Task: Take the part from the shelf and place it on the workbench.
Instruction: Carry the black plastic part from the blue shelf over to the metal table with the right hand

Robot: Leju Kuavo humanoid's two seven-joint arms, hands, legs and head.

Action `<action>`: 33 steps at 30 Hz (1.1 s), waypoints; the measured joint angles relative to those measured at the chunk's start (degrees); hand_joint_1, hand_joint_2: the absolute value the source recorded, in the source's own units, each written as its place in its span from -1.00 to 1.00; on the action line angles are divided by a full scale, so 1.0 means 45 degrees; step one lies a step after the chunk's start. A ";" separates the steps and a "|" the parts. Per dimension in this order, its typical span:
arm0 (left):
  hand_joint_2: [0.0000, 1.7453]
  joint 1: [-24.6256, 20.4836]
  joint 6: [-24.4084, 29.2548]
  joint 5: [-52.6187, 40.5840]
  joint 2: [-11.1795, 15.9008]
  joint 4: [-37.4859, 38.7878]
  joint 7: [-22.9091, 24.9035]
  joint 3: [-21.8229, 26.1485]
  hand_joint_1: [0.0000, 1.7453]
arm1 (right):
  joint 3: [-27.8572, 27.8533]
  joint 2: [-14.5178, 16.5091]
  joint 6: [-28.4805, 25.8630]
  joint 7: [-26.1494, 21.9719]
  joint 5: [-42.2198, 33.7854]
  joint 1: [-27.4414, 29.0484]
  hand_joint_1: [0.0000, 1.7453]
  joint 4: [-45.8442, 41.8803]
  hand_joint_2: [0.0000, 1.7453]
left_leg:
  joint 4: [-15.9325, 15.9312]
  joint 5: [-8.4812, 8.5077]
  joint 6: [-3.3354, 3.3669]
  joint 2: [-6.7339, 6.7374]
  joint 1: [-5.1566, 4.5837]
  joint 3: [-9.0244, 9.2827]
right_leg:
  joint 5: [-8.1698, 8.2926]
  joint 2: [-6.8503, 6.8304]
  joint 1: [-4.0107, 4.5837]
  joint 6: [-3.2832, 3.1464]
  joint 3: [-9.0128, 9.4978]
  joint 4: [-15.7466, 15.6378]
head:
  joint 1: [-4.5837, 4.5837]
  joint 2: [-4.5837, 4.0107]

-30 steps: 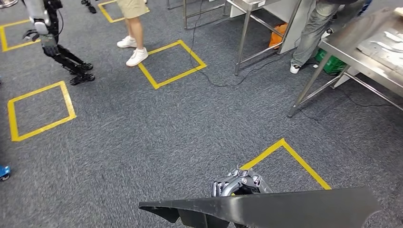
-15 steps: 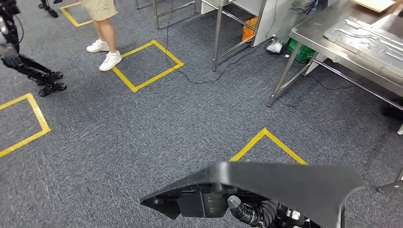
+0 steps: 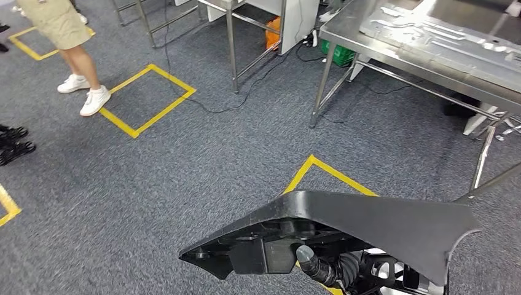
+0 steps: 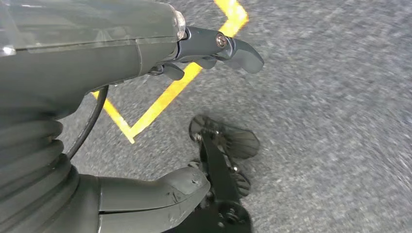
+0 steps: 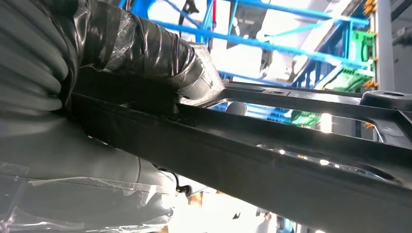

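- We are turning right: the person (image 3: 67, 55) and the taped square (image 3: 144, 98) are sliding toward the left of our view.
- Our left hand (image 4: 145, 73) is hanging over the carpet, fingers loosely spread, holding nothing.
- We are carrying the part (image 3: 344, 233) low in front, off the shelf, our right hand (image 5: 121, 77) clamped on its rim.
- The workbench (image 3: 430, 43) is coming in from the right, but no nearer yet, so placing does not look close.
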 joint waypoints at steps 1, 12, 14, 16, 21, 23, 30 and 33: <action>1.00 -0.0004 -0.0010 -0.0016 -0.0005 0.0000 -0.0017 0.0005 -1.00 | -0.0002 0.0001 0.0000 0.0013 -0.0041 0.0002 1.00 -0.0001 1.00 | -0.0352 0.0038 0.0053 -0.0132 -0.0004 0.0166 | -0.0013 0.0124 -0.0011 0.0083 -0.0028 0.0019 | 0.0001 0.0000; 1.00 0.0038 -0.0109 -0.0119 -0.0055 0.0000 -0.0051 0.0086 -1.00 | -0.0007 0.0004 -0.0117 0.0221 -0.0192 0.0153 1.00 -0.0024 1.00 | -0.0574 -0.0078 0.0611 0.1251 -0.0061 0.0336 | -0.0992 -0.1156 -0.0135 0.0578 -0.1867 0.3185 | 0.0011 0.0000; 1.00 0.0018 -0.0120 -0.0134 -0.0067 0.0000 -0.0059 0.0087 -1.00 | -0.0006 0.0005 -0.0185 0.0221 -0.0200 0.0149 1.00 -0.0029 1.00 | -0.0609 -0.0164 0.0542 0.1495 -0.0072 0.0507 | -0.0090 -0.1622 -0.0027 0.0392 -0.0967 0.1386 | 0.0012 0.0000; 1.00 0.0005 -0.0134 -0.0142 -0.0087 0.0000 -0.0068 0.0090 -1.00 | -0.0001 0.0017 -0.0212 0.0217 -0.0220 0.0116 1.00 -0.0035 1.00 | -0.0649 -0.0250 0.0425 0.1726 -0.0096 0.0634 | 0.0233 -0.2132 0.0174 0.0180 -0.0382 0.0173 | 0.0013 0.0000; 1.00 -0.0075 -0.0149 -0.0187 -0.0089 0.0000 -0.0087 0.0100 -1.00 | 0.0007 0.0047 -0.0219 0.0217 -0.0248 0.0129 1.00 -0.0069 1.00 | -0.0289 -0.0670 0.0125 0.1679 -0.0117 0.0615 | 0.0299 -0.1569 0.0116 -0.0110 -0.0258 -0.0232 | 0.0010 0.0000; 1.00 -0.0055 -0.0174 -0.0220 -0.0083 0.0000 -0.0098 0.0108 -1.00 | 0.0013 0.0098 -0.0226 0.0216 -0.0256 0.0111 1.00 -0.0086 1.00 | 0.1139 -0.1391 0.0077 0.0931 -0.0082 -0.0072 | 0.0328 -0.1281 0.0080 -0.0202 -0.0199 -0.0287 | 0.0010 0.0000; 1.00 0.0034 -0.0187 -0.0243 -0.0054 0.0000 -0.0106 0.0238 -1.00 | 0.0018 0.0140 -0.0233 0.0220 -0.0268 0.0170 1.00 -0.0051 1.00 | 0.0305 -0.0034 0.0183 0.0037 -0.0058 -0.0277 | 0.0086 -0.0091 0.0112 -0.0153 0.0009 -0.0100 | 0.0011 0.0000; 1.00 0.0010 -0.0175 -0.0250 -0.0021 0.0000 -0.0127 0.0296 -1.00 | 0.0018 0.0142 -0.0227 0.0216 -0.0272 0.0218 1.00 -0.0041 1.00 | -0.0593 0.0155 0.0338 -0.0273 -0.0118 0.0114 | 0.0066 0.0304 0.0025 0.0076 -0.0095 -0.0051 | 0.0007 0.0000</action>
